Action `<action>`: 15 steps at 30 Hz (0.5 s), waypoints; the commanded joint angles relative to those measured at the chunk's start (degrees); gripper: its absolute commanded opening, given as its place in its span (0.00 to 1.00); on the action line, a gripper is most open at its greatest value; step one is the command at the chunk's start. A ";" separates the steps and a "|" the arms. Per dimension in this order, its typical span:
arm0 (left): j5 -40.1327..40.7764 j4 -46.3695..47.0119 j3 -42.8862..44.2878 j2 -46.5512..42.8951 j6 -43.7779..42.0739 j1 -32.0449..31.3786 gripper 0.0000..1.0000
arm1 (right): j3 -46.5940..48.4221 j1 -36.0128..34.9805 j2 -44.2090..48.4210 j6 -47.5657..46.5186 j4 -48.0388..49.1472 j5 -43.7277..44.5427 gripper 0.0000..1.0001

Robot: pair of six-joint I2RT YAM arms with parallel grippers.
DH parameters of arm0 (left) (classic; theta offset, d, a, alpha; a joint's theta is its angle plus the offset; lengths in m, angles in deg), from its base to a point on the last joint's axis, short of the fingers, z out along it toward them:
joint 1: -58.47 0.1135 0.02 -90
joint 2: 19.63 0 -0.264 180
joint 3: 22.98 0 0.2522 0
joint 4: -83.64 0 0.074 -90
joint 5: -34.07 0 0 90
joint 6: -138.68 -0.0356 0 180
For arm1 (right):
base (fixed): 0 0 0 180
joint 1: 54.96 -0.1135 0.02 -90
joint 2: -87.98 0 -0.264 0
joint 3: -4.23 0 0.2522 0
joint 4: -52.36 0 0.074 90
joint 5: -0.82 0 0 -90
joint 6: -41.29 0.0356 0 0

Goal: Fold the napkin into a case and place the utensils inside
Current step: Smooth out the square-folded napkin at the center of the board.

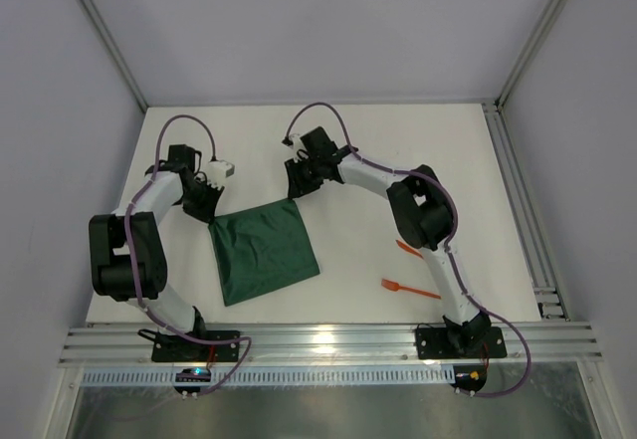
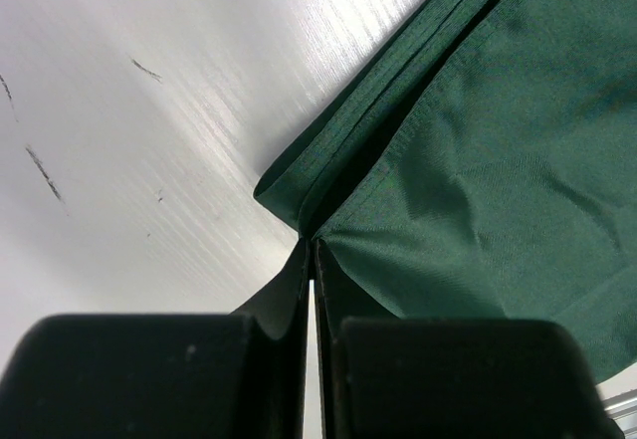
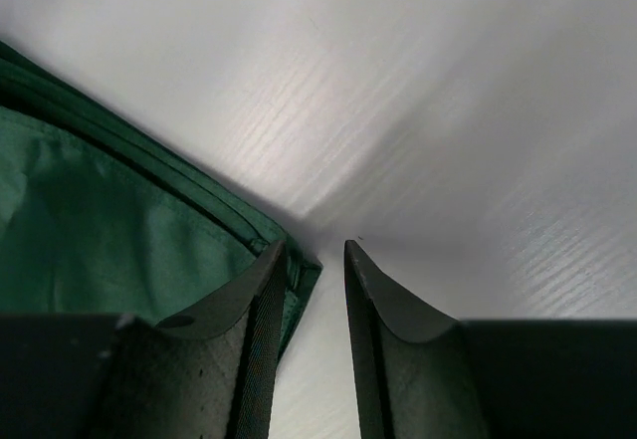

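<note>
Pinching a napkin (image 1: 266,250) corner, the left gripper (image 2: 311,255) should release without dragging the fold; the right gripper (image 3: 314,260) stands parted, empty.

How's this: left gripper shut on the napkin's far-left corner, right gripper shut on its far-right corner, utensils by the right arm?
One error: the right gripper is open. The right wrist view shows its jaws apart, the napkin corner unpinched beside one finger. The left gripper is shut on its corner; the utensils lie by the right arm.

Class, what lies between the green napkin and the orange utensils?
Nothing: only bare white table separates the napkin from the utensils, as the top view shows.
</note>
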 commanded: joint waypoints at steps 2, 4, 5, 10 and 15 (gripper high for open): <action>-1.36 0.12 1.87 -2.08 -0.51 0.29 0.00 | 2.12 -0.47 -1.39 0.45 -1.08 0.95 0.34; -1.36 0.12 1.96 -2.08 -0.51 0.29 0.00 | 1.51 -0.65 -1.48 0.45 -1.26 0.87 0.29; -1.36 0.12 2.05 -2.17 -0.42 0.29 0.00 | 1.24 -0.74 -1.48 0.45 -1.17 0.87 0.27; -2.59 -0.23 2.49 -2.61 -0.42 0.29 0.00 | -0.87 -0.74 -0.51 0.10 -0.12 2.10 0.09; -3.91 0.30 3.28 -4.10 0.01 0.38 0.00 | -0.43 -0.74 -0.34 -1.30 -0.20 2.10 0.04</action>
